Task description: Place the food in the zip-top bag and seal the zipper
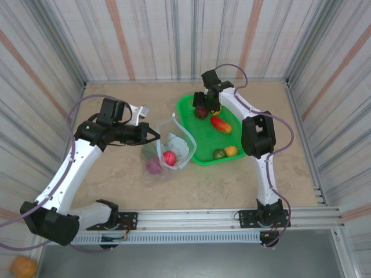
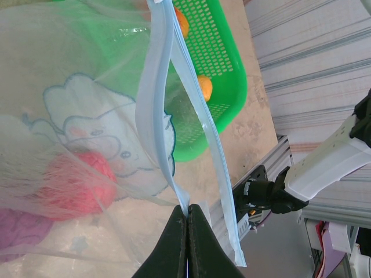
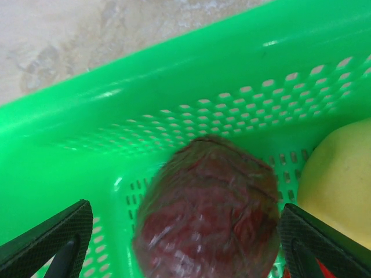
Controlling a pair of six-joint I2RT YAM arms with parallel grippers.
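Note:
The zip-top bag stands open on the table left of the green tray. My left gripper is shut on its pale blue zipper partway along the left side of the mouth. Inside the bag lie a pink-red food piece and a magenta one. My right gripper hangs open in the tray, its fingers on either side of a dark maroon piece, apart from it. A yellow piece lies beside it.
The green mesh tray also holds a red-orange piece, a green one and an orange one. Striped walls close in the table. An orange ball lies on the floor at the lower left.

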